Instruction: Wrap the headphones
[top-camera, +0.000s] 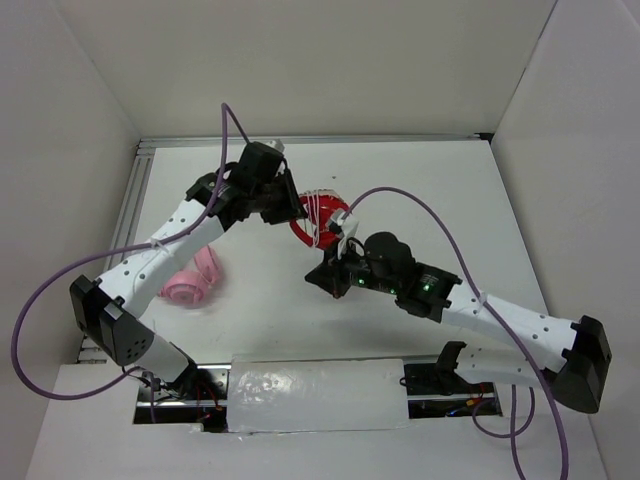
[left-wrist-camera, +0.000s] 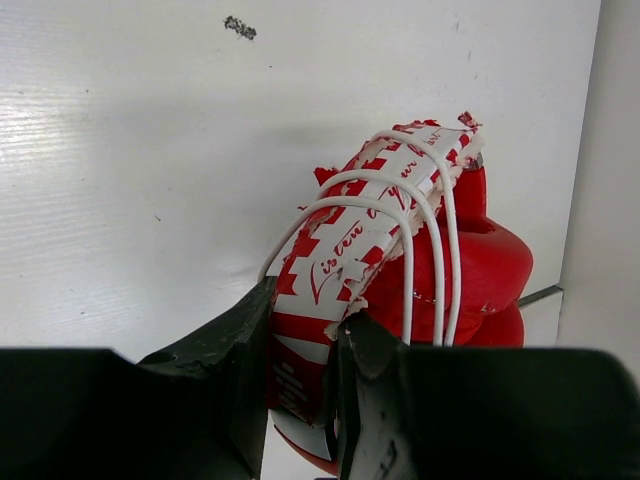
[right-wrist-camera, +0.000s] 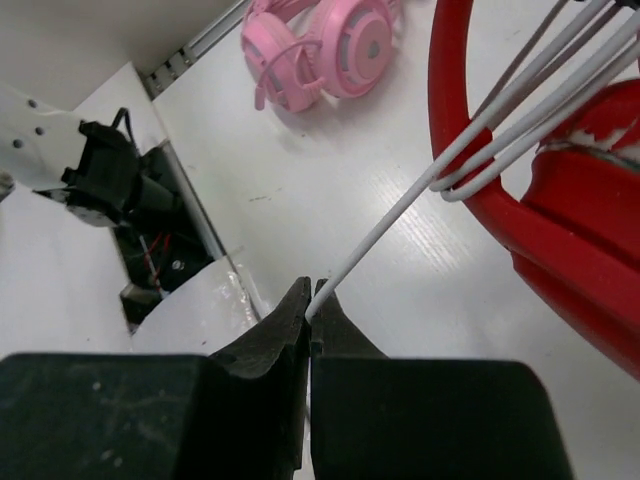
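Headphones (left-wrist-camera: 470, 270) sit clamped in left claw (left-wrist-camera: 305, 325), cable (right-wrist-camera: 380, 236) pinched by right claw (right-wrist-camera: 312, 300).

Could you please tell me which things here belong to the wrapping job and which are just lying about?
In the job:
red headphones, held by the left gripper
white cable, pinched by the right gripper

Lying about:
pink headphones
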